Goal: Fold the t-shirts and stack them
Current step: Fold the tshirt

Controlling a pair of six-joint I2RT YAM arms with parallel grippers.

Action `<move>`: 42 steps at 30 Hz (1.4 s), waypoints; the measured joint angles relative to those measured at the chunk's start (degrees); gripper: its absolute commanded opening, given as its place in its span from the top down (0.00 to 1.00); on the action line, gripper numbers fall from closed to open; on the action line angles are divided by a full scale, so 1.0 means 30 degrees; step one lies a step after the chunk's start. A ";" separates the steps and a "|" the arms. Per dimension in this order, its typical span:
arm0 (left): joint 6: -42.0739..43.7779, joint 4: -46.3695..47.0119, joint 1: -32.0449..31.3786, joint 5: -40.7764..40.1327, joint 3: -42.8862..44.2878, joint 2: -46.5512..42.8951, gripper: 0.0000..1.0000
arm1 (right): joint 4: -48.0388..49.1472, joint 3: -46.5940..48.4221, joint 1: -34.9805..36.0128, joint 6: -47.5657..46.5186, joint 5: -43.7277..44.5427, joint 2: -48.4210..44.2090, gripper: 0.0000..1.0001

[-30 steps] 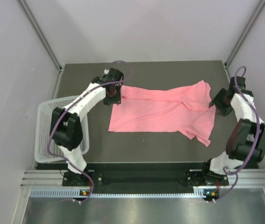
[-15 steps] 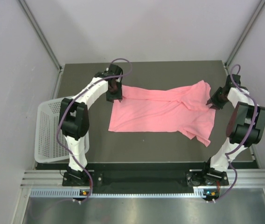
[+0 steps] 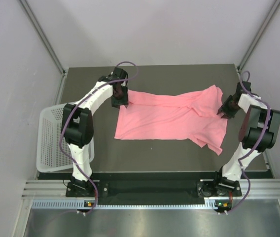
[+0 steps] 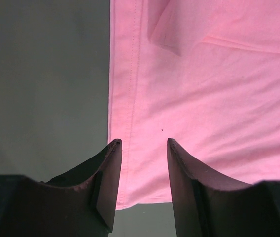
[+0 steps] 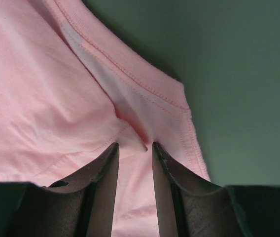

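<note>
The salmon-pink t-shirt [image 3: 169, 118] lies spread flat across the middle of the dark table, one sleeve hanging toward the front right. My left gripper [image 3: 120, 101] is at the shirt's far left corner. In the left wrist view it [image 4: 144, 143] is open, its jaws straddling the hemmed corner of the shirt [image 4: 204, 89]. My right gripper [image 3: 225, 111] is at the shirt's right end by the collar. In the right wrist view it [image 5: 134, 145] is open with a narrow gap, fingertips pressed into puckered fabric below the ribbed collar [image 5: 130, 64].
A white perforated basket [image 3: 49, 143] stands on the table at its left edge. Grey walls enclose the table [image 3: 155, 158] at the back and sides. Bare dark table surface lies in front of and behind the shirt.
Both arms have moved lower; the left gripper settled on the shirt's far left corner and the right gripper moved in onto the collar end. The shirt has not shifted.
</note>
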 measured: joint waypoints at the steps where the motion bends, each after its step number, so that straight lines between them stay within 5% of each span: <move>1: 0.0000 0.0000 0.0000 0.0058 0.0000 0.0000 0.53 | 0.0000 0.0000 0.0000 -0.0109 0.0117 0.0036 0.66; 29: -0.0015 0.0015 -0.0007 0.0291 -0.0379 0.0000 0.54 | -0.0066 0.0736 0.0291 -0.0918 0.0015 0.0699 0.73; 38: -0.0015 0.0007 -0.0007 0.0408 -0.0488 0.0000 0.53 | -0.0459 0.0933 0.0648 -0.0874 -0.0051 0.0707 0.88; 42: -0.0015 0.0007 -0.0007 0.0408 -0.0488 0.0000 0.54 | -0.0597 0.1005 0.0663 -0.0874 0.0036 0.0758 0.83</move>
